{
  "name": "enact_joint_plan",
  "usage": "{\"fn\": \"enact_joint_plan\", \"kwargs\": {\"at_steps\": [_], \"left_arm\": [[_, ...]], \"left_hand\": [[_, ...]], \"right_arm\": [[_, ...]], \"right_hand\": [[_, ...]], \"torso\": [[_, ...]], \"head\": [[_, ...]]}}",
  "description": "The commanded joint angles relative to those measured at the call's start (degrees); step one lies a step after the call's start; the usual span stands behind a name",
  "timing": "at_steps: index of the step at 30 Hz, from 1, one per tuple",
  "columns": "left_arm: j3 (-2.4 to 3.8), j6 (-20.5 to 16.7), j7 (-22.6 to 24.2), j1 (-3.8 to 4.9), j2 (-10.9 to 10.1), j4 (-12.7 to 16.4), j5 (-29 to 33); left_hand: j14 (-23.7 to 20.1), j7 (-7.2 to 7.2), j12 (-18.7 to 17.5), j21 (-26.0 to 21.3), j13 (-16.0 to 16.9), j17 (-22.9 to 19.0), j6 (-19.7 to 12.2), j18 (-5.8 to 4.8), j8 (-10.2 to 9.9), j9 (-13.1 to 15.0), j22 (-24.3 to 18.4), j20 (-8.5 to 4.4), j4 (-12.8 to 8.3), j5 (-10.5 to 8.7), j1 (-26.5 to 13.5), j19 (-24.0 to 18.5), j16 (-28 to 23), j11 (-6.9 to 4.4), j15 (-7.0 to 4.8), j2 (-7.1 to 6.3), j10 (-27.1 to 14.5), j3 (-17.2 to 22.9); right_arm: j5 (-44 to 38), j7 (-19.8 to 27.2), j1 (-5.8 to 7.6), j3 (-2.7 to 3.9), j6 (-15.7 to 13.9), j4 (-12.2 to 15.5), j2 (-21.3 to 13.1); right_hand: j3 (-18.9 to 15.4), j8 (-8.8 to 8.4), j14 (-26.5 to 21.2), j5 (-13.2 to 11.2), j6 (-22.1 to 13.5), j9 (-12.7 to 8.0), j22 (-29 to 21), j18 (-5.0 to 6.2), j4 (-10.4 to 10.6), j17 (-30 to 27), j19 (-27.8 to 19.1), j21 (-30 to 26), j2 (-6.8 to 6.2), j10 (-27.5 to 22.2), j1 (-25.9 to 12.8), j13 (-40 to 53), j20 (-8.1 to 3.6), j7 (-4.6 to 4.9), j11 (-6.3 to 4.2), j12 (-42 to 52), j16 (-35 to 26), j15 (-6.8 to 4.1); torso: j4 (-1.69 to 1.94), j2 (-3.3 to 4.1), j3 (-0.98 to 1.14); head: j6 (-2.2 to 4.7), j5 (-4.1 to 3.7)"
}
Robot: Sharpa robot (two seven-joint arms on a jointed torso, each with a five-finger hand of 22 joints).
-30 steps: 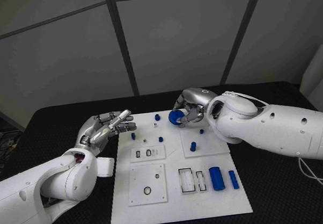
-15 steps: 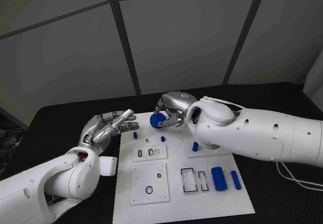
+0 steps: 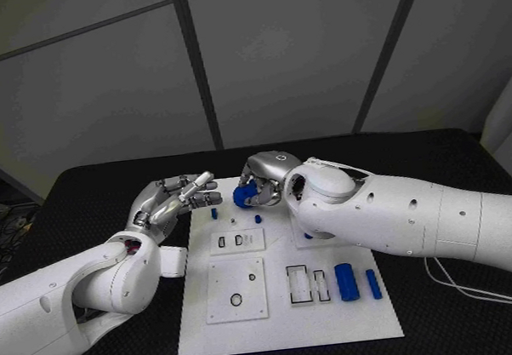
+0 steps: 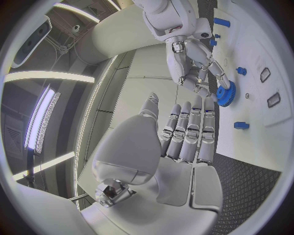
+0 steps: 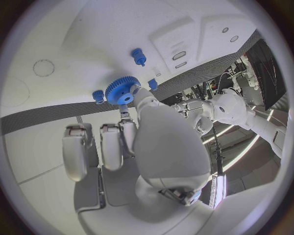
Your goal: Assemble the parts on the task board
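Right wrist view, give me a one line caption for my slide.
The right hand holds a blue gear over the white task board, near small blue pegs.

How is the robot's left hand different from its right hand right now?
The silver right hand pinches a blue toothed gear; the silver left hand holds nothing, its fingers stretched out side by side. The right hand is over the far end of the white task board; the left hand is at the board's left edge. Both are shiny, many-fingered hands on white arms.
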Motion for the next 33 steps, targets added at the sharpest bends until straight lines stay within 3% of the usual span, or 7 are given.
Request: {"fn": "enact_joint_plan", "kwargs": {"at_steps": [1, 11, 18, 29, 30, 33], "left_arm": [[0.06, 0.6, 0.2, 0.1, 0.0, 0.1, -0.1], [0.07, 0.6, 0.2, 0.1, 0.0, 0.1, -0.1], [0.07, 0.6, 0.2, 0.1, 0.0, 0.1, -0.1], [0.07, 0.6, 0.1, 0.1, 0.0, 0.0, -0.1], [0.07, 0.6, 0.1, 0.1, 0.0, 0.0, -0.1], [0.07, 0.5, 0.1, 0.1, 0.0, 0.0, -0.1]], "left_hand": [[-0.4, 0.23, -0.2, 0.2, 0.0, 0.1, 0.1, -0.25, -0.3, -0.1, -0.1, -0.06, -0.4, -0.35, 0.0, 0.3, -0.4, 0.33, 0.06, 0.37, 0.0, 0.1], [-0.4, 0.23, -0.3, 0.2, 0.0, 0.1, 0.1, -0.26, -0.3, -0.1, -0.1, -0.06, -0.4, -0.36, 0.0, 0.3, -0.4, 0.33, 0.07, 0.38, 0.0, 0.1], [-0.4, 0.23, -0.3, 0.2, 0.0, 0.1, 0.1, -0.26, -0.3, -0.1, -0.1, -0.06, -0.4, -0.36, 0.0, 0.3, -0.4, 0.33, 0.07, 0.38, 0.0, 0.1], [-0.4, 0.23, -0.3, 0.2, 0.0, 0.1, 0.1, -0.26, -0.3, -0.1, -0.1, -0.06, -0.4, -0.36, 0.0, 0.3, -0.4, 0.33, 0.07, 0.38, 0.0, 0.1], [-0.4, 0.23, -0.3, 0.2, 0.0, 0.1, 0.1, -0.26, -0.3, -0.1, -0.1, -0.06, -0.4, -0.36, 0.0, 0.3, -0.4, 0.33, 0.07, 0.38, 0.0, 0.1], [-0.4, 0.23, -0.3, 0.2, 0.0, 0.1, 0.1, -0.26, -0.3, -0.1, -0.1, -0.06, -0.4, -0.36, 0.0, 0.3, -0.4, 0.33, 0.07, 0.38, 0.0, 0.1]], "right_arm": [[-1.1, -0.6, 0.13, -0.08, 1.7, -0.5, 0.4], [-2.1, -2.1, 0.13, -0.21, 2.0, -1.2, 0.8], [-2.5, -3.3, 0.13, -0.23, 1.3, -1.3, 0.7], [-2.7, -3.4, 0.13, -0.23, 2.2, -1.2, 0.6], [-2.6, -3.4, 0.13, -0.23, 2.3, -1.2, 0.6], [-2.2, -3.3, 0.13, -0.23, 2.8, -1.2, 0.6]], "right_hand": [[0.0, 0.28, 3.6, 0.2, 1.4, 8.5, 15.1, -0.42, -0.4, 3.3, 6.1, 0.2, -0.02, 0.4, -0.5, 2.1, -0.32, -0.92, 0.21, 0.0, 0.1, -0.4], [0.0, -0.58, 3.5, -0.1, 0.4, 8.5, 15.1, -0.42, -0.4, 3.1, 6.1, 0.2, -0.21, -0.1, -1.3, 1.6, -0.19, -0.6, 0.46, -0.8, 0.0, -0.22], [-0.3, -1.62, 3.5, -2.5, -4.3, 7.8, 15.1, -0.42, -0.1, 3.1, 6.1, 0.2, -0.95, -0.6, -3.1, 1.1, 0.49, 0.56, 1.47, -1.6, -0.1, 0.59], [-1.3, -1.59, 3.5, -3.4, -9.0, 6.5, 15.1, -0.42, 0.3, 3.0, 6.1, 0.2, -2.75, -1.5, -4.4, 0.0, 1.18, 1.24, 2.15, -3.2, -0.2, 1.2], [-1.5, -1.57, 3.5, -3.7, -9.1, 6.4, 15.1, -0.42, 0.5, 3.0, 6.1, 0.2, -2.9, -1.5, -4.6, 0.0, 1.21, 1.27, 2.18, -3.2, -0.2, 1.23], [-2.1, -1.44, 3.5, -7.7, -9.6, 6.0, 15.1, -0.42, 1.6, 3.0, 6.1, 0.2, -3.34, -1.5, -5.4, -0.1, 1.36, 1.35, 2.3, -3.4, -0.2, 1.34]], "torso": [[0.01, -0.02, 0.03], [-0.1, 0.0, 0.08], [-0.06, -0.03, 0.06], [-0.07, -0.02, 0.06], [-0.07, -0.02, 0.07], [-0.08, -0.03, 0.07]], "head": [[-0.07, 0.08], [-0.12, 0.18], [-0.13, 0.15], [-0.14, 0.06], [-0.15, 0.03], [-0.16, 0.05]]}}
